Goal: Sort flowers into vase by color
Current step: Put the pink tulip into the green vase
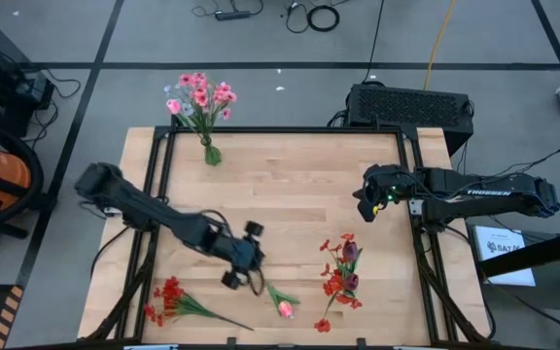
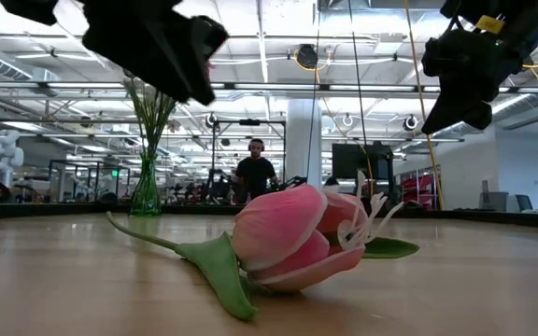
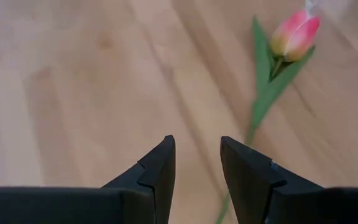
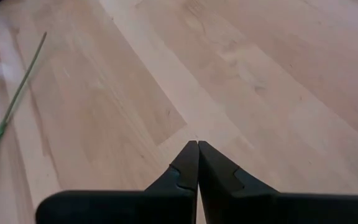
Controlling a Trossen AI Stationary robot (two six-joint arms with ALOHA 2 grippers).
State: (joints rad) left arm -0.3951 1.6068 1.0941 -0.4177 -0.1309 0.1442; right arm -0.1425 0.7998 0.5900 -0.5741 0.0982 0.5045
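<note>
A pink tulip (image 1: 282, 303) lies on its side on the wooden table near the front edge; it fills the low view (image 2: 292, 238). My left gripper (image 1: 256, 261) hovers open just left of and beyond it. In the left wrist view (image 3: 197, 168) the tulip bud (image 3: 294, 34) lies ahead and its green stem (image 3: 257, 112) runs down past one finger. A green glass vase (image 1: 212, 154) at the far left edge holds pink flowers (image 1: 202, 97). A red cluster (image 1: 168, 301) lies near left. Red clusters and dark tulips (image 1: 343, 277) lie near right. My right gripper (image 1: 366, 199) is shut and empty at the right (image 4: 197, 162).
A black box (image 1: 411, 102) stands beyond the table's far right corner. A loose green stem (image 4: 17, 93) shows in the right wrist view. A person (image 2: 255, 173) stands in the room behind. Bare wood (image 1: 290, 185) lies in the table's middle.
</note>
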